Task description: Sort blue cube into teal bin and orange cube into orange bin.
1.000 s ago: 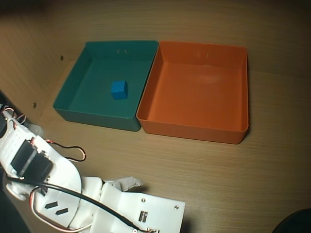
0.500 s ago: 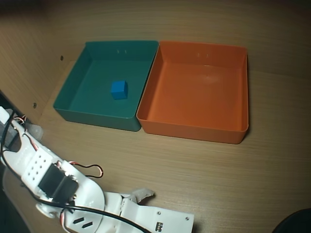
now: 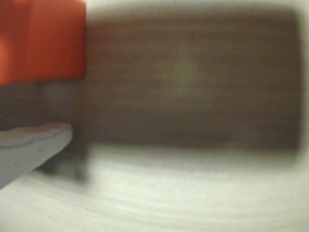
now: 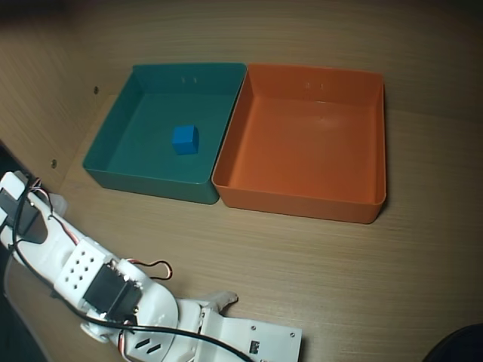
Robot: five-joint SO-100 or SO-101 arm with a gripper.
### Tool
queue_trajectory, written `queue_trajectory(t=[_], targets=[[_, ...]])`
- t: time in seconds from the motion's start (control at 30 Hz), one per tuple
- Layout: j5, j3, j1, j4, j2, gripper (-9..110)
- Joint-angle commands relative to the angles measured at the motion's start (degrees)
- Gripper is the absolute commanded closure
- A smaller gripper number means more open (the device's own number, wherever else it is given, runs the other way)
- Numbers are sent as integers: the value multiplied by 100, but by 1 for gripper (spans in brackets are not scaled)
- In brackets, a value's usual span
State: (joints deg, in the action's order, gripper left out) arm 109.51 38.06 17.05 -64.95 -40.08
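Note:
In the overhead view the blue cube (image 4: 185, 139) lies inside the teal bin (image 4: 113, 166), left of the orange bin (image 4: 302, 200), which holds nothing. My white arm (image 4: 106, 290) reaches along the bottom left, and its gripper end runs off the lower edge. The wrist view is heavily blurred. A big orange block that looks like the orange cube (image 3: 41, 41) fills its top left corner, very close. One grey finger (image 3: 31, 145) pokes in below it with a dark gap between them. The other finger is hidden.
Both bins stand side by side, touching, at the back of the wooden table (image 4: 339, 264). Black and red cables (image 4: 155, 268) loop beside the arm. A dark object (image 4: 460, 347) sits at the bottom right corner.
The arm has shifted right and down in the overhead view, folding lower over the table's front. Blue cube and both bins have stayed put.

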Motion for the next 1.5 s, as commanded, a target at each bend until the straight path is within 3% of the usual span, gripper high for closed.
queue_trajectory(t=[0.0, 0.13, 0.47, 0.87, 1.47], targets=[[-79, -308, -9, 62, -176, 60], [-88, -308, -9, 62, -167, 69], [-97, -308, -18, 62, -176, 109], [-97, -308, -308, 105, -1477, 107], [-105, -413, -2232, 149, -2821, 107]])
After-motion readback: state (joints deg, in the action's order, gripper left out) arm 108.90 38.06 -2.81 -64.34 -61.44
